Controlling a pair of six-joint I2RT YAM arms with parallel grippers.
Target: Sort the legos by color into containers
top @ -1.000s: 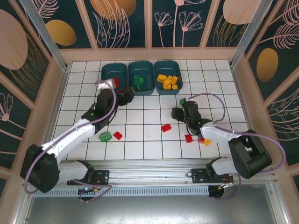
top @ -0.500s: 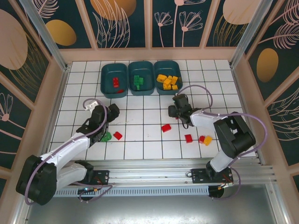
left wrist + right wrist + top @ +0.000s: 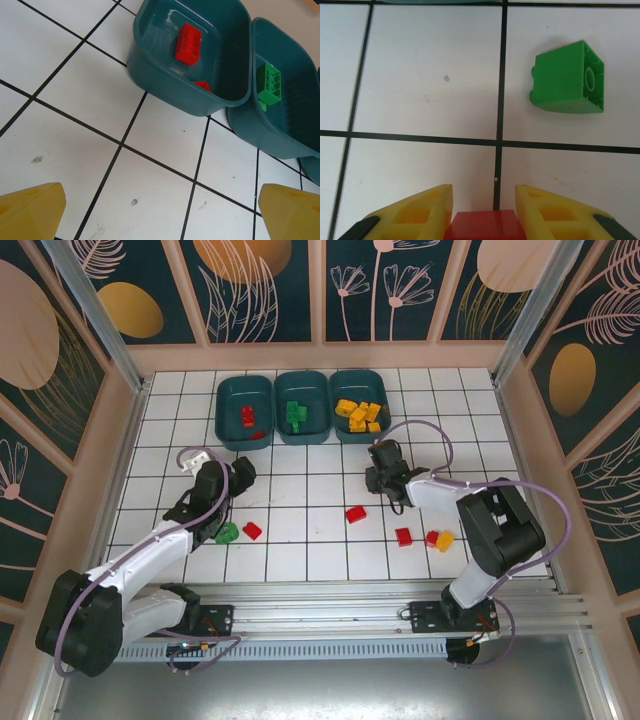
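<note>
Right fingers (image 3: 415, 210) around a red lego (image 3: 485, 226)

The left arm (image 3: 150, 552) and right arm (image 3: 438, 490) are black and white, with looping lilac cables (image 3: 418, 423) and yellow tool fingers (image 3: 417, 212).

Lab rig: alu rail (image 3: 330, 615), gridded table (image 3: 320, 560)

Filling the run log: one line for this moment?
left gripper: open, empty | right gripper: shut on red lego | green lego: loose ahead
</note>
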